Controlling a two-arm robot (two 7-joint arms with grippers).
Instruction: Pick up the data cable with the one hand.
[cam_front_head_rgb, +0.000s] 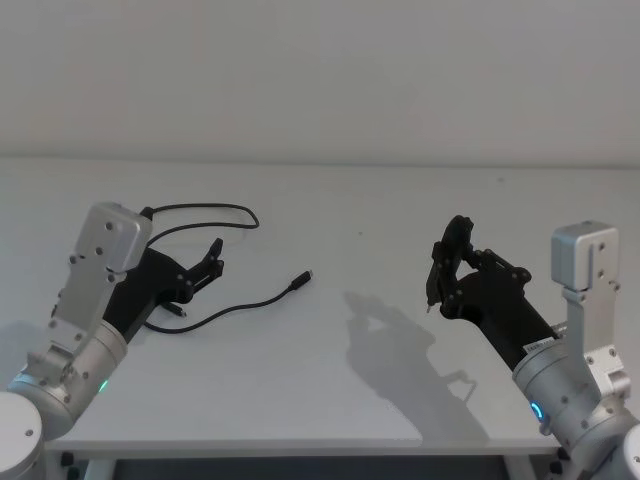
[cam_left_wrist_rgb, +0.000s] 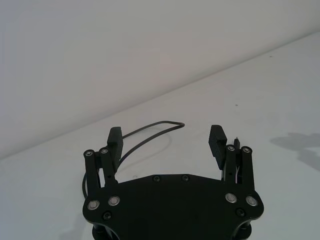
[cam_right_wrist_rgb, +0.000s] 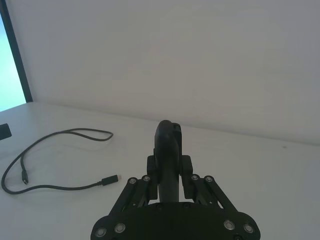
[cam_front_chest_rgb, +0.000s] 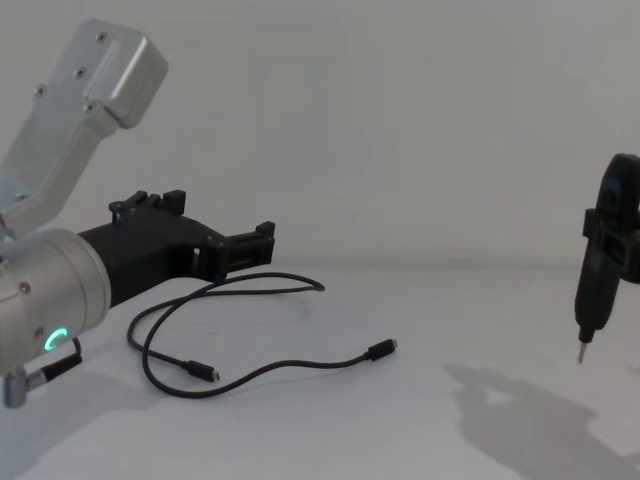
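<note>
The data cable (cam_front_head_rgb: 232, 305) is a thin black cord lying in a loose loop on the left half of the white table, with a slim plug at each end. It also appears in the chest view (cam_front_chest_rgb: 275, 364) and in the right wrist view (cam_right_wrist_rgb: 55, 187). My left gripper (cam_front_head_rgb: 214, 257) hangs over the loop, open, with nothing between its fingers. From the chest it (cam_front_chest_rgb: 262, 246) is clearly above the cord and apart from it. The left wrist view has the cable (cam_left_wrist_rgb: 150, 132) beyond the open gripper (cam_left_wrist_rgb: 165, 132). My right gripper (cam_front_head_rgb: 452, 265) is raised on the right, shut on a slender black tool (cam_right_wrist_rgb: 167, 145).
The tool's thin metal tip (cam_front_chest_rgb: 581, 352) points down, well above the table (cam_front_head_rgb: 330, 390). The table's front edge (cam_front_head_rgb: 250, 441) runs close below both arms. A plain wall stands behind, and a dark window frame (cam_right_wrist_rgb: 15, 55) is off to one side.
</note>
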